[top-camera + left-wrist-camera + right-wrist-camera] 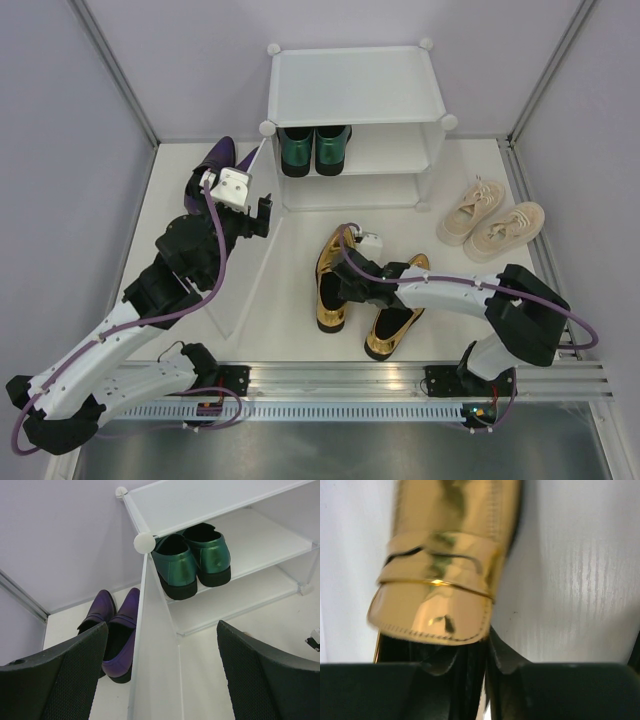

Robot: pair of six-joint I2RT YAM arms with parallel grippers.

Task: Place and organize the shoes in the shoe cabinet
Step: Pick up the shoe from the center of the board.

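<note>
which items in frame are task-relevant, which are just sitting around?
Job: shoe cabinet, green loafers (shelved), gold loafers, purple shoes, beige sneakers.
Not the job: mounting rail, enclosure walls.

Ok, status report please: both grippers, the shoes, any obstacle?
Left gripper open, by door panel. Right gripper shut on gold loafer. Green loafers shelved. Door panel stands between purple shoes and cabinet.

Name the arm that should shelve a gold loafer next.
Right. The right claw is shut on a gold loafer at its rim, with the cabinet open beyond it. The left claw is open and empty, near the purple shoes and door panel.
</note>
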